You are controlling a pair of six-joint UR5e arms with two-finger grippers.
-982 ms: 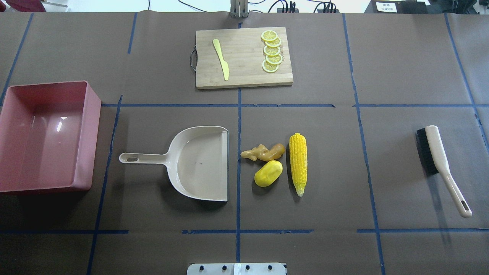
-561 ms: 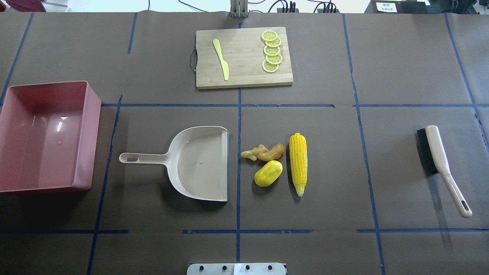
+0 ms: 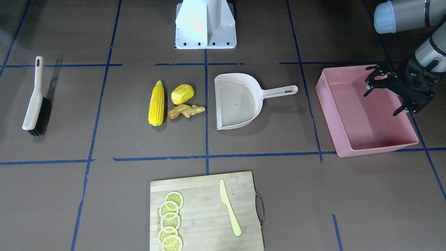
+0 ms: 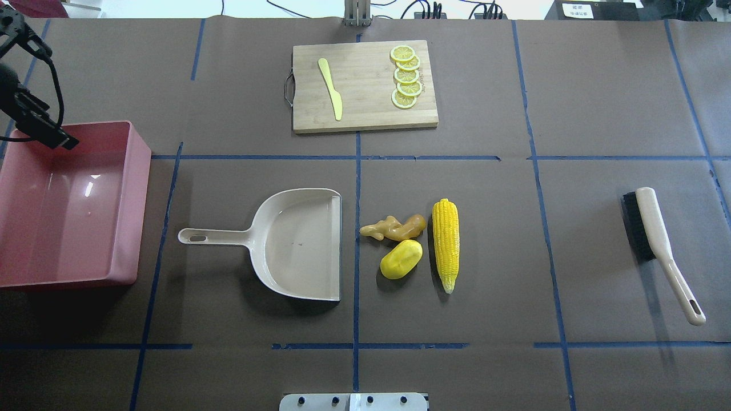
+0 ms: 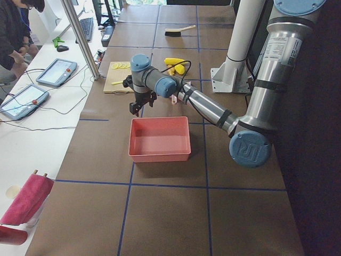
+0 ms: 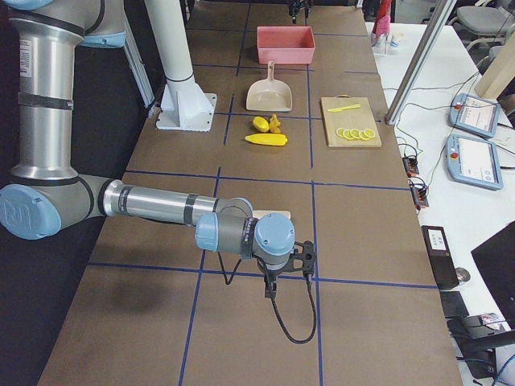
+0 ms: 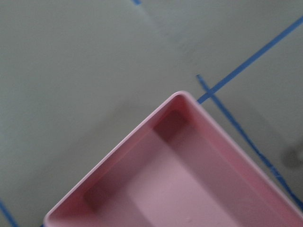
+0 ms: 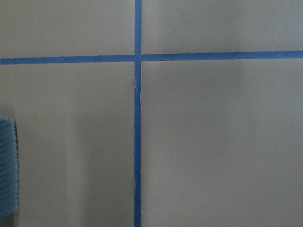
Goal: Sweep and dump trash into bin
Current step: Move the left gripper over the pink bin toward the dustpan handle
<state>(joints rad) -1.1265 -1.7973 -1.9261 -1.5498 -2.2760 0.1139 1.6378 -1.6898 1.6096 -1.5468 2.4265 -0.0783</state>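
The trash lies mid-table: a corn cob (image 4: pixel 445 242) (image 3: pixel 156 103), a yellow potato-like lump (image 4: pixel 401 260) (image 3: pixel 182 93) and a tan ginger root (image 4: pixel 394 227) (image 3: pixel 184 111), just right of the beige dustpan (image 4: pixel 297 245) in the overhead view. The pink bin (image 4: pixel 130 211) (image 3: pixel 327 108) stands at the table's left end. My left gripper (image 4: pixel 34 85) (image 3: pixel 380 101) hangs open and empty over the bin's far outer corner. My right gripper (image 6: pixel 273 281) shows only in the exterior right view, near the brush (image 4: pixel 657 245); it is open.
A wooden cutting board (image 4: pixel 365 108) with a pale yellow knife (image 4: pixel 331 88) and lemon slices (image 4: pixel 406 77) lies at the far middle. The brush (image 3: pixel 35 101) lies at the table's right end. The left wrist view shows a corner of the bin (image 7: pixel 142 130).
My left gripper has come into the overhead view at the top left, above the bin's far corner. The trash, dustpan, brush and bin have not moved.
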